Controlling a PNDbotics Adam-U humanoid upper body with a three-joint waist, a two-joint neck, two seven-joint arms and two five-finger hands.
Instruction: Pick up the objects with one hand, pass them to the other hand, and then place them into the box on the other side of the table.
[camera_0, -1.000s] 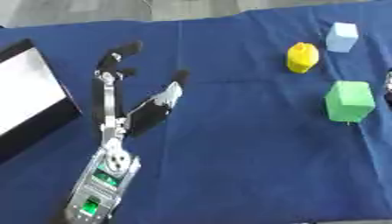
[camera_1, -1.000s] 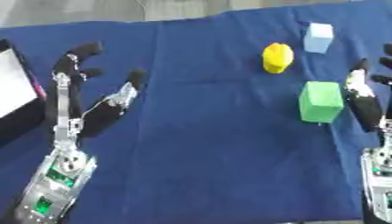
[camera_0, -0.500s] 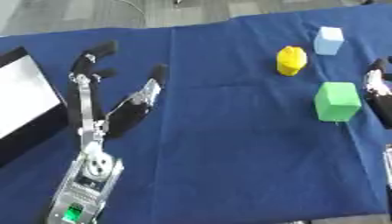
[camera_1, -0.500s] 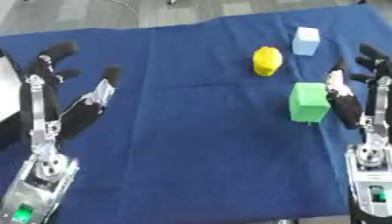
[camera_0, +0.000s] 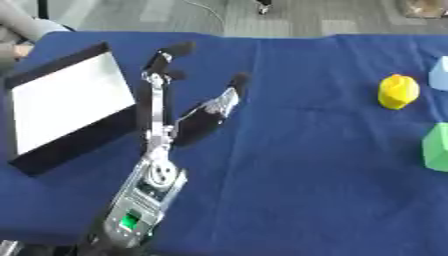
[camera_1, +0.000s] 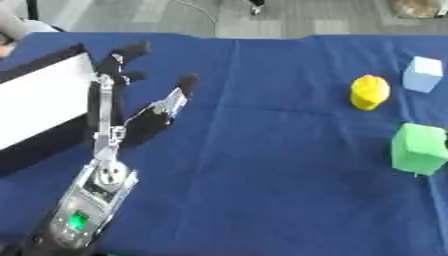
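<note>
Three objects lie on the blue tablecloth at the right: a yellow rounded piece (camera_1: 369, 91), a light blue cube (camera_1: 423, 74) behind it, and a green cube (camera_1: 420, 149) nearer the front. My left hand (camera_0: 188, 120) stands open on the left half of the table, fingers pointing up and away, holding nothing and far from the objects. Just left of that hand is the black box with a white inside (camera_0: 61, 105). My right hand shows in neither view.
The blue cloth (camera_0: 297, 190) covers the whole table. Its far edge runs along the top of the views, with grey floor beyond. A wide stretch of cloth separates my left hand from the three objects.
The whole picture has shifted, so the camera has moved: the box shows more fully and the objects sit nearer the right edge. My right hand has dropped out of view.
</note>
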